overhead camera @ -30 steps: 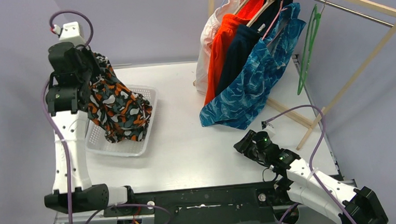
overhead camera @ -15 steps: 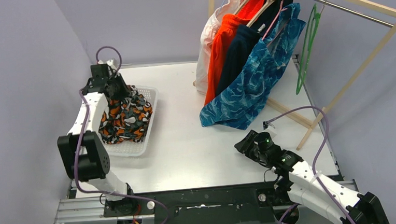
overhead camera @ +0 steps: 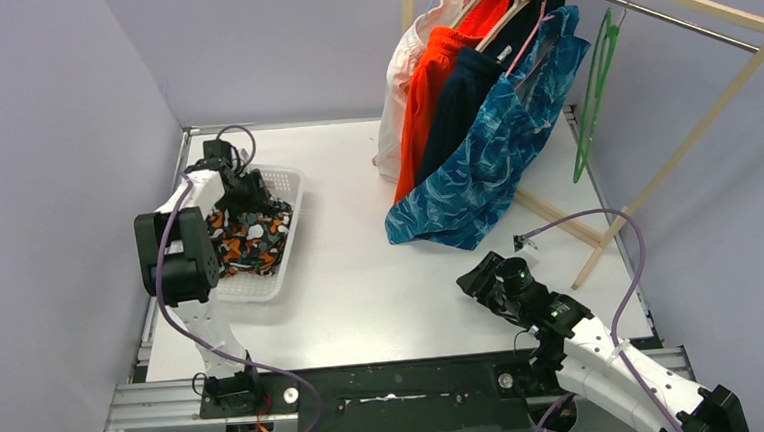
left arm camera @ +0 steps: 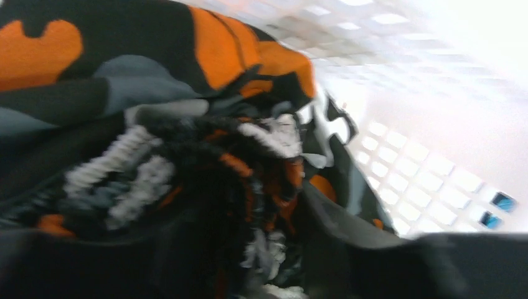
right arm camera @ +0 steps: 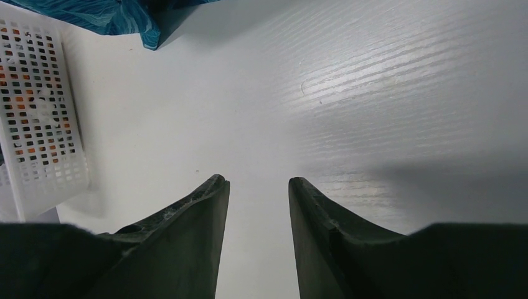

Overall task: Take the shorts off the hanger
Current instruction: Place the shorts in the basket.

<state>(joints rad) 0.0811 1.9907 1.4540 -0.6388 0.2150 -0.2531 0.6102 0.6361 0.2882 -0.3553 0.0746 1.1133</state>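
The orange-black-grey camouflage fabric shorts [overhead camera: 249,236] are lying bunched inside the white perforated plastic basket [overhead camera: 293,203], which is sitting at about 9 o'clock on the white table [overhead camera: 382,276]; the left gripper [overhead camera: 243,191] is reaching down into the far end of that basket, right at the crumpled fabric; the left wrist view is showing only blurred camouflage cloth against the basket's grid, so I cannot tell whether its jaws are spread or pinching the cloth. At about 1 o'clock, the light wooden clothes rack with a metal rail [overhead camera: 698,131] is carrying four more pairs on hangers, pressing side by side: the teal-blue wavy-patterned shorts [overhead camera: 475,170] nearest, then the dark navy shorts [overhead camera: 451,97], the bright orange shorts [overhead camera: 424,73] and the white shorts [overhead camera: 393,105] farthest; a thin green hanger [overhead camera: 592,103] is hanging bare beside them. The right gripper [overhead camera: 474,275] is hovering low over the table at about 5 o'clock, its jaws standing apart with nothing between them.
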